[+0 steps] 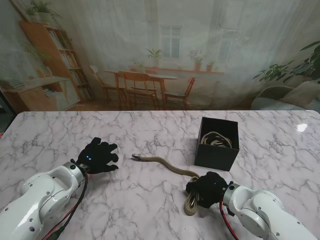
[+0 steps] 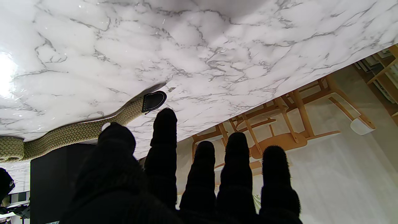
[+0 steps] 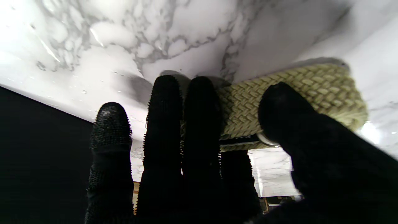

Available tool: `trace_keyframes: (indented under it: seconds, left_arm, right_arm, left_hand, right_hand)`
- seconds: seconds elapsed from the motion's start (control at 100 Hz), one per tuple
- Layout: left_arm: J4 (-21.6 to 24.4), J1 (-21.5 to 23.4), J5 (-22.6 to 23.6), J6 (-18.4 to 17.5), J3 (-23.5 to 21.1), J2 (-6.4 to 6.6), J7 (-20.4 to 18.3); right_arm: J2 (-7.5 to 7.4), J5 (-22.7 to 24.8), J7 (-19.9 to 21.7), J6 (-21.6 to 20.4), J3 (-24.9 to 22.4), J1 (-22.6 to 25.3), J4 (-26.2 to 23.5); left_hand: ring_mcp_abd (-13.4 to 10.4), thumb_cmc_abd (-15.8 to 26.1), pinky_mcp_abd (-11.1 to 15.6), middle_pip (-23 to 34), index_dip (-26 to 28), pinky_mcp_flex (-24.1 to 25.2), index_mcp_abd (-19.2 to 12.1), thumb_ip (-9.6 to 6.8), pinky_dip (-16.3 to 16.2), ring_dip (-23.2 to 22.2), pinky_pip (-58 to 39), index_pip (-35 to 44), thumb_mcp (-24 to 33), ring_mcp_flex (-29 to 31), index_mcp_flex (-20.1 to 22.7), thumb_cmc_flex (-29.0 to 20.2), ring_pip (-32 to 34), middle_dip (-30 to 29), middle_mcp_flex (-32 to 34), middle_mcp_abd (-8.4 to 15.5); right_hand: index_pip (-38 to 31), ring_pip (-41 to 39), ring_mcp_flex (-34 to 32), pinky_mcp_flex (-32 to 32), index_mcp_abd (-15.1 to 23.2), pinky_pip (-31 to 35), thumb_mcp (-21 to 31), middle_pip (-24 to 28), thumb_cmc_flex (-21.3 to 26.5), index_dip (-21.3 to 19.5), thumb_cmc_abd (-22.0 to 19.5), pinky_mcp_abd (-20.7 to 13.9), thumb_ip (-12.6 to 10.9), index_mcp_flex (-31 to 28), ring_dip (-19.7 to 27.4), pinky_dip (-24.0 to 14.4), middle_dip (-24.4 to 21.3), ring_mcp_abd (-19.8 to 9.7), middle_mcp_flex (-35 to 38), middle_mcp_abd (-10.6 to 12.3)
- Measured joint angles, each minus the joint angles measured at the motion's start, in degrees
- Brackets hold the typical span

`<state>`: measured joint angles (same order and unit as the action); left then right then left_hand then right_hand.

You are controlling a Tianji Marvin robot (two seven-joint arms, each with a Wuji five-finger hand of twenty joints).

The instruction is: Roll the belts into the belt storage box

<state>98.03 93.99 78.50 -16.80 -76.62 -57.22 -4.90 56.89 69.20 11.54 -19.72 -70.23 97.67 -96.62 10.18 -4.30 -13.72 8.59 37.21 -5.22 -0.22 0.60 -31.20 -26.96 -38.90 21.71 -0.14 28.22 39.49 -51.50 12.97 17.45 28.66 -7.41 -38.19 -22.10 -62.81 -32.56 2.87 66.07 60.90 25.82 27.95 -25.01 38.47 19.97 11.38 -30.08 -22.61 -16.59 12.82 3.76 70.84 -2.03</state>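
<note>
A tan braided belt (image 1: 165, 164) snakes across the marble table, its dark tip (image 1: 135, 157) toward my left hand. Its other end is coiled into a small roll (image 1: 191, 204) under my right hand (image 1: 207, 189), which is closing on that roll; the right wrist view shows the thumb and fingers (image 3: 199, 118) around the braided roll (image 3: 311, 90). My left hand (image 1: 98, 155) hovers open, fingers spread, a short way left of the belt tip (image 2: 153, 101). The black belt storage box (image 1: 217, 142) stands just beyond the right hand, with a rolled belt (image 1: 216, 139) inside.
The marble table (image 1: 60, 135) stretches wide on both sides. A light glare (image 1: 301, 127) sits at the far right edge. The box's dark wall (image 3: 40, 149) fills one side of the right wrist view. A printed room backdrop stands behind the table.
</note>
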Motion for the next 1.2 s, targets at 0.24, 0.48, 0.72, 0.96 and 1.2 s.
trace_keyframes:
  seconds: [0.24,0.48,0.72,0.96,1.2]
  left_arm:
    - [0.0,0.0,0.1,0.0,0.0,0.0,0.2]
    - [0.0,0.0,0.1,0.0,0.0,0.0,0.2]
    - [0.0,-0.3,0.1,0.0,0.3,0.0,0.0]
    - [-0.1,-0.3,0.1,0.0,0.3,0.0,0.2]
    - [-0.2,-0.4,0.1,0.0,0.3,0.0,0.3]
  right_arm:
    - [-0.04,0.5,0.3,0.8,-0.1,0.4,-0.5]
    - [-0.04,0.4,0.8,1.5,0.1,0.4,-0.8]
    - [-0.02,-0.5,1.3,2.0,0.5,0.5,-0.8]
    - [-0.02,-1.7,1.4,2.5,0.8,0.4,-0.7]
    - [0.18,-1.8,-0.7,2.7,0.9,0.3,-0.1]
  left_hand:
    - [0.0,0.0,0.0,0.0,0.0,0.0,0.0,0.0,0.0,0.0,0.7,0.0,0.0,0.0,0.0,0.0,0.0,0.0,0.0,0.0]
    - [0.0,0.0,0.0,0.0,0.0,0.1,0.0,0.0,0.0,0.0,0.7,0.0,0.0,0.0,0.0,0.0,0.0,0.0,0.0,0.0]
    - [0.0,0.0,0.0,0.0,0.0,0.1,0.0,0.0,0.0,0.0,0.7,0.0,0.0,0.0,0.0,0.0,0.0,0.0,0.0,0.0]
    - [0.0,0.0,0.0,0.0,0.0,0.1,0.0,0.0,0.0,0.0,0.7,0.0,0.0,0.0,0.0,0.0,0.0,0.0,0.0,0.0]
    - [0.0,0.0,0.0,0.0,0.0,0.1,0.0,0.0,0.0,0.0,0.7,0.0,0.0,0.0,0.0,0.0,0.0,0.0,0.0,0.0]
  right_hand:
    - [0.1,-1.2,8.9,3.1,5.2,-1.5,-0.8,5.2,0.0,1.4,0.0,3.5,0.0,0.0,-0.5,-0.8,1.8,5.3,-19.9,-12.2]
    - [-4.4,3.4,18.1,5.9,6.0,-3.0,-3.0,-0.7,-1.7,6.4,0.3,5.0,2.2,-3.6,4.7,-0.8,1.1,5.6,-41.6,-20.0]
    - [-25.8,3.1,22.4,8.8,2.0,-5.1,-6.9,-2.9,-6.7,7.8,0.4,6.5,5.0,-10.6,5.9,0.5,0.7,12.0,-48.8,-17.7]
    - [-31.6,3.1,21.9,8.0,0.5,-5.3,-6.9,-2.1,-6.4,8.9,0.3,6.5,5.6,-11.1,6.2,1.1,0.6,13.0,-39.6,-13.7]
    - [-33.0,4.4,14.9,2.2,-0.8,-2.0,-6.8,3.9,-2.0,10.0,0.2,4.7,6.3,-6.0,6.6,1.1,4.0,10.1,-25.5,-6.0]
